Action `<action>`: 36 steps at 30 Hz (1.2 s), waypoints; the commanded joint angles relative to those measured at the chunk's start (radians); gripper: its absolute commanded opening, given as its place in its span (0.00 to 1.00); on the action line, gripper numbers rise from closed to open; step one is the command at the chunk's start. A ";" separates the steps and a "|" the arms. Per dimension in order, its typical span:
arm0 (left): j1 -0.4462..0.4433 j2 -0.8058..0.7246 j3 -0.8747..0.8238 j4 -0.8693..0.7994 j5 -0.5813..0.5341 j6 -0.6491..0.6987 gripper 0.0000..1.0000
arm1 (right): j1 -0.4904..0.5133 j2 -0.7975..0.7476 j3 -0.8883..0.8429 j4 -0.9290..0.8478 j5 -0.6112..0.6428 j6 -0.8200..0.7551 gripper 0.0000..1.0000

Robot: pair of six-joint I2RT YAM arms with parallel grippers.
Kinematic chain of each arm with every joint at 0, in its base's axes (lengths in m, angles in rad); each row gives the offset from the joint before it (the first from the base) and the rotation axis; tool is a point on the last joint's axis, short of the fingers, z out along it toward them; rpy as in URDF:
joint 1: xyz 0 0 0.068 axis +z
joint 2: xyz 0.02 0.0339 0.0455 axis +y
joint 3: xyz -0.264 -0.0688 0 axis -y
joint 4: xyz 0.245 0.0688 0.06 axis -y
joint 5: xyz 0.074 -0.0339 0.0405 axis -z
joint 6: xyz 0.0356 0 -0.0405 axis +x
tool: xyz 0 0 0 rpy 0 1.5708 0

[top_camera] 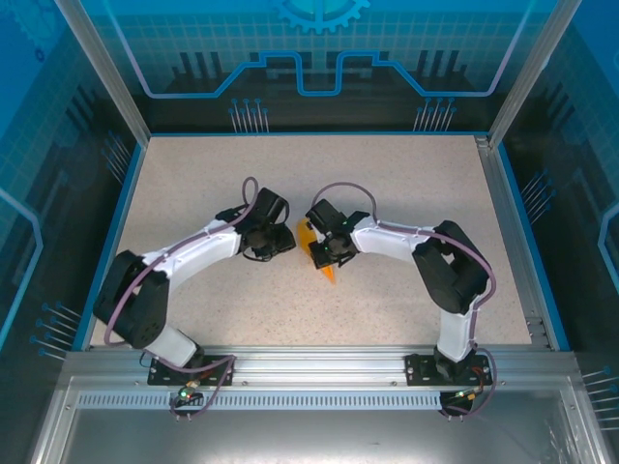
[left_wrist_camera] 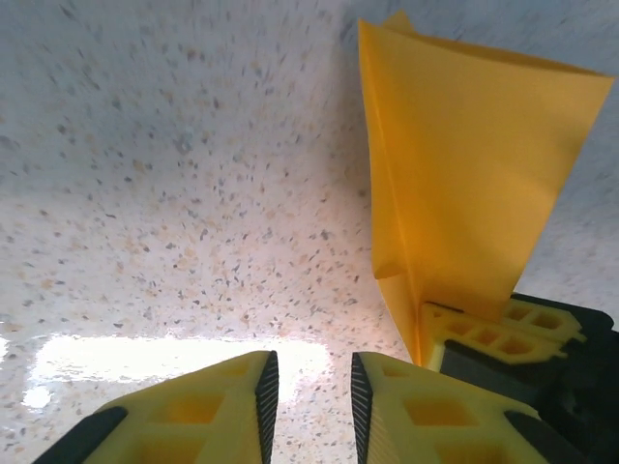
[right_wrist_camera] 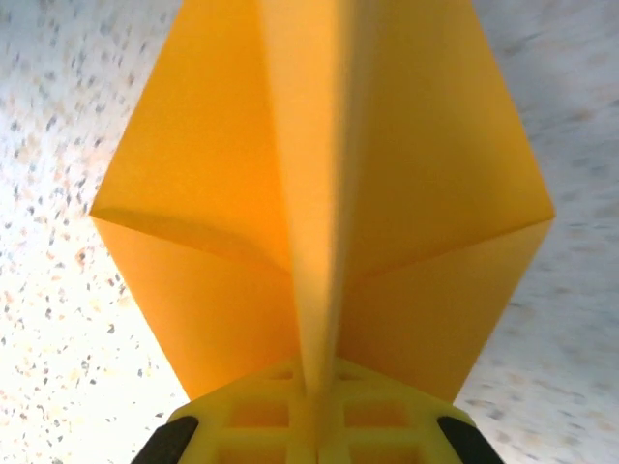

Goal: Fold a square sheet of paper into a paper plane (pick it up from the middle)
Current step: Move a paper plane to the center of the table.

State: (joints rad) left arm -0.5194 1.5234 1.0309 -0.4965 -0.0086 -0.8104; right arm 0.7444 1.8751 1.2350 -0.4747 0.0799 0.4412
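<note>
The paper plane [right_wrist_camera: 319,174] is orange-yellow paper folded along a centre crease, its two flaps spreading left and right. My right gripper [right_wrist_camera: 314,387] is shut on that crease and holds the paper just above the table. From above, the plane [top_camera: 308,235] sits between both grippers, its pointed tip toward the near edge. My left gripper [left_wrist_camera: 314,387] is open, nothing between its fingers, just left of the plane [left_wrist_camera: 464,164]. The right gripper's yellow fingers [left_wrist_camera: 488,338] show at the paper's lower edge. From above, the left gripper [top_camera: 278,241] and right gripper [top_camera: 325,247] nearly face each other.
The speckled beige table [top_camera: 193,184] is ringed by a blue border and metal frame posts [top_camera: 102,68]. Both arms bend inward over the table's middle. An aluminium rail [top_camera: 309,362] runs along the near edge.
</note>
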 commanded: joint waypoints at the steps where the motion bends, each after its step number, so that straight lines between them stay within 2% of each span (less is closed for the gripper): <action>1: 0.010 -0.055 -0.025 0.000 -0.097 0.002 0.30 | -0.031 -0.042 0.055 -0.076 0.143 0.060 0.03; 7: 0.023 -0.086 -0.058 -0.002 -0.134 -0.012 0.31 | -0.103 0.086 0.206 -0.196 0.180 0.114 0.05; 14: 0.030 -0.129 -0.099 0.026 -0.151 -0.014 0.33 | -0.133 0.216 0.348 -0.260 0.179 0.145 0.07; 23: 0.039 -0.132 -0.113 0.025 -0.151 -0.009 0.33 | -0.139 0.311 0.388 -0.274 0.166 0.167 0.11; 31: 0.050 -0.127 -0.107 0.025 -0.148 -0.001 0.33 | -0.135 0.354 0.407 -0.298 0.173 0.180 0.26; 34: 0.053 -0.121 -0.103 0.022 -0.147 0.002 0.33 | -0.135 0.365 0.417 -0.304 0.165 0.179 0.28; 36: 0.052 -0.118 -0.103 0.020 -0.145 0.002 0.33 | -0.134 0.379 0.420 -0.310 0.165 0.186 0.37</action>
State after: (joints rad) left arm -0.4755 1.4117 0.9382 -0.4801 -0.1387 -0.8135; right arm 0.6140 2.1906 1.6508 -0.7498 0.2565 0.6090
